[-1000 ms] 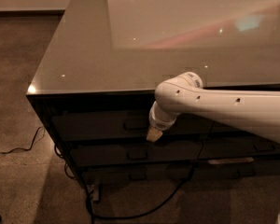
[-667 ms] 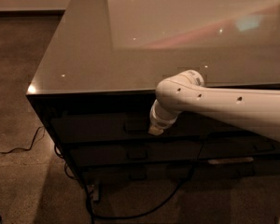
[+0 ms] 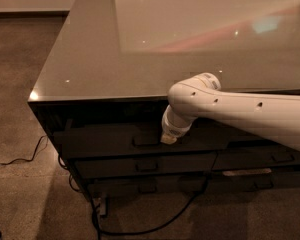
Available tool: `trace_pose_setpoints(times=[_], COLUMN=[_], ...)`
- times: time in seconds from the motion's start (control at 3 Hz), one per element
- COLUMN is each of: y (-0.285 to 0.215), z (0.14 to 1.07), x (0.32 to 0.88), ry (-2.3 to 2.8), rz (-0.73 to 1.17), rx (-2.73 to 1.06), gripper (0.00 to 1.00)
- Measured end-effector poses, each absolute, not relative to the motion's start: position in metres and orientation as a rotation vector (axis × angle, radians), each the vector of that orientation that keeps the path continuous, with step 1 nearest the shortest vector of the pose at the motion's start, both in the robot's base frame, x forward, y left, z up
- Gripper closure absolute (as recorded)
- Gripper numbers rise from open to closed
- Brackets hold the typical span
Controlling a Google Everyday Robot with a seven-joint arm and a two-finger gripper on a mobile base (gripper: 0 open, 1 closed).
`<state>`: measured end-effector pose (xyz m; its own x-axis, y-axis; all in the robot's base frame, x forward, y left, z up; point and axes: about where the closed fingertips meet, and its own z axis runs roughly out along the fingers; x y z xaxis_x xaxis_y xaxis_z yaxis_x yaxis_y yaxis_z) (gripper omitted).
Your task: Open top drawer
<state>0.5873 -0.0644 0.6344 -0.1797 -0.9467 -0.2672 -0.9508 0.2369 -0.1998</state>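
top drawer (image 3: 102, 141), long axis left-right, front facing camera, hand (image 3: 168, 138) at its handle (image 3: 144, 141) (grip state unclear)

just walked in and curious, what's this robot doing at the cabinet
A white robot arm reaches down over the front edge of a dark cabinet. Its tool sits at the small handle of the top drawer. The drawer's side edge shows behind its front, so it looks slightly open.

White end effector (image 3: 169, 137) at dark brown-black top drawer (image 3: 104, 143); grey-brown countertop (image 3: 90, 59).
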Motion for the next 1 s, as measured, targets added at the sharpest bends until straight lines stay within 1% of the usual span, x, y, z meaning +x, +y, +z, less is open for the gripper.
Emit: trace_pose_setpoints(times=[1.0], y=[-0.071], z=[0.643], x=[0.566], ry=[2.193], rz=[0.043], rx=[-1.779], gripper=[1.00])
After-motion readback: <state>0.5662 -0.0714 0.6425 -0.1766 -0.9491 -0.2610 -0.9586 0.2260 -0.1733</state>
